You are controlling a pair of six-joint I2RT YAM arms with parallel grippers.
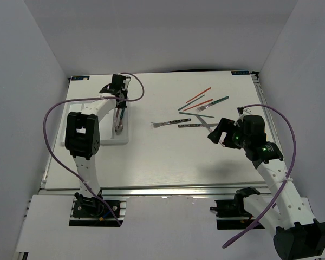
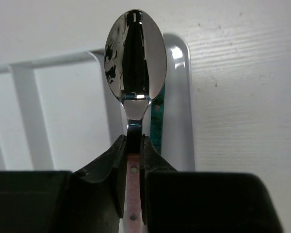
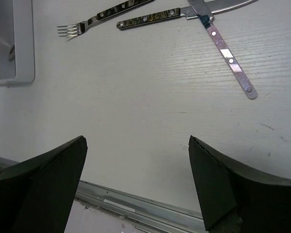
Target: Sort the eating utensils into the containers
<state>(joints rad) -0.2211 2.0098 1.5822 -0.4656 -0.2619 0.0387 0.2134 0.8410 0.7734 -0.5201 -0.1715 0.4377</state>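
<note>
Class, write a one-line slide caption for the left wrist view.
Left gripper holds a pink-handled spoon over the white tray, beside a teal-handled utensil lying in its end slot.

A white table (image 1: 168, 162) with a faint wood grain is enclosed on three sides by plain pale panels: a back wall (image 1: 162, 32), a left wall (image 1: 16, 108) and a right wall (image 1: 309, 81). A metal rail (image 1: 168, 190) is fixed along its near edge. Only soft, weak shadows are seen.

The spoon (image 2: 135, 56) is gleaming, mirror-polished metal. The tray (image 2: 178, 53) is shining like glossy plastic, the counter (image 2: 242, 97) looking matt and grained.
</note>
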